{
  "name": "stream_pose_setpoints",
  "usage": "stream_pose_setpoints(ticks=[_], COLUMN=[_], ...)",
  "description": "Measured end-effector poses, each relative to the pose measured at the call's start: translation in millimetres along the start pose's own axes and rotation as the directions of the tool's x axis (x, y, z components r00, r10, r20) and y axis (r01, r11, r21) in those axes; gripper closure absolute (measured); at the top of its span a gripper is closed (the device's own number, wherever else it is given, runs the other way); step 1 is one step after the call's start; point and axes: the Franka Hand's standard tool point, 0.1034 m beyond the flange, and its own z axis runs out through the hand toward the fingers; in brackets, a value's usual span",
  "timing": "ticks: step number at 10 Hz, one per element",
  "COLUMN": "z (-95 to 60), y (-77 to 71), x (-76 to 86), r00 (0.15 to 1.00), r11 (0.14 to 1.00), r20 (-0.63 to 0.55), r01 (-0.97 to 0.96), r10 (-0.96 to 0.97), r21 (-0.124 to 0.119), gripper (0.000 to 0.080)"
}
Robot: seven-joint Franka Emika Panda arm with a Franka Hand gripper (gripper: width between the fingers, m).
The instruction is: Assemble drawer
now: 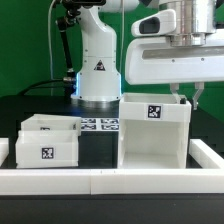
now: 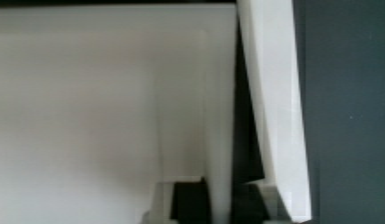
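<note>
The drawer's tall white shell (image 1: 155,135) stands at the exterior view's centre right, its tag facing front. Two shallow white trays sit at the left, one in front (image 1: 45,147) and one behind it (image 1: 58,123). My gripper (image 1: 191,101) hangs over the shell's right wall, one finger on each side of the wall's top edge. In the wrist view the wall (image 2: 269,90) runs down to the two dark fingers (image 2: 192,202), and the gripper (image 2: 224,203) stands narrow, shut on that wall. The shell's white inside (image 2: 100,100) fills the left of that view.
Low white border rails (image 1: 100,180) run along the front and the right side (image 1: 210,150). The marker board (image 1: 100,125) lies behind the trays. The robot's white base (image 1: 98,70) stands at the back centre.
</note>
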Motion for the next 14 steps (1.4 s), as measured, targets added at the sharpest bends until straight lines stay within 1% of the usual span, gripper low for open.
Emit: stream_pose_setpoints(ticks=[1,3,4,6,10,11,12,14], z=[0.0,0.5,-0.2,-1.9,-1.6,-1.6,-3.0,-3.8], y=[0.6,-2.5,-1.8,-5.3,-0.1,3.3,7.9,15.0], x=[2.5,5.2,6.9,6.6,8.4,10.0,14.6,21.6], r00=[0.995,0.965,0.954,0.916,0.821,0.778,0.711,0.637], r11=[0.995,0.965,0.954,0.915,0.821,0.777,0.71,0.635], r20=[-0.003,-0.007,-0.009,-0.005,0.0,0.004,0.023,0.041], r01=[-0.103,-0.264,-0.3,-0.402,-0.571,-0.629,-0.703,-0.771], r10=[0.103,0.264,0.301,0.402,0.571,0.629,0.703,0.77], r21=[0.007,0.011,0.016,0.025,0.024,0.026,0.04,0.055], gripper=[0.0762,0.0761,0.0761,0.0761,0.0761,0.0761,0.0761,0.0761])
